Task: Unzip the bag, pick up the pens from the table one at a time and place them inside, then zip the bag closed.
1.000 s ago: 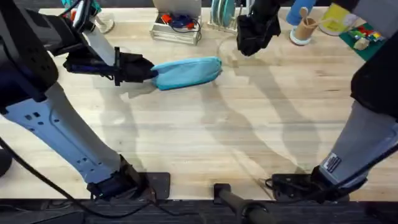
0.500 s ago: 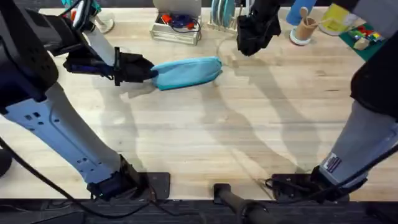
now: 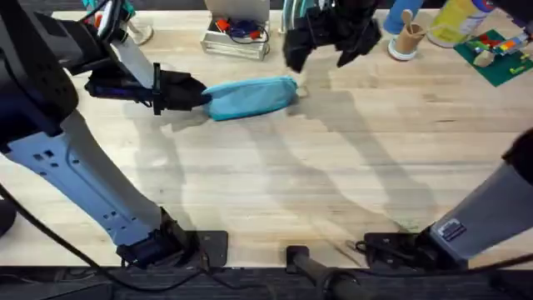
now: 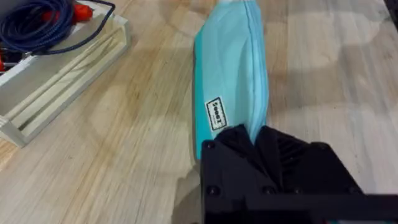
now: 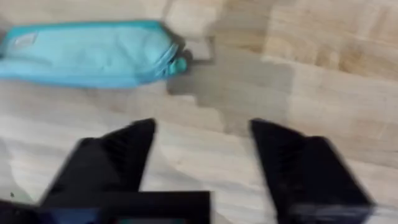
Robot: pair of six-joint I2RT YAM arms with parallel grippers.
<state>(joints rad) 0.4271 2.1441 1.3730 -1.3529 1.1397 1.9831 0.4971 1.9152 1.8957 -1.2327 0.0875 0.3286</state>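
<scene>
The teal-blue bag (image 3: 250,97) lies on the table (image 3: 275,192) at the back, its long side running left to right. My left gripper (image 3: 193,93) is shut on the bag's left end; in the left wrist view the bag (image 4: 229,81) runs away from the black fingers (image 4: 249,146) pinching its near end. My right gripper (image 3: 319,60) hangs open just behind the bag's right end. In the right wrist view the bag (image 5: 87,53) and its zipper pull (image 5: 180,63) lie ahead of the spread gripper (image 5: 202,134). The pens are out of view.
A white tray with cables (image 3: 236,35) stands behind the bag, also seen as the tray (image 4: 62,68) in the left wrist view. A wooden cup (image 3: 407,37), a yellow object (image 3: 454,21) and a green board with bricks (image 3: 498,52) sit at the back right.
My right gripper has swung left toward the bag's right end, and its fingers now show spread apart. The left gripper and the bag have stayed put.
</scene>
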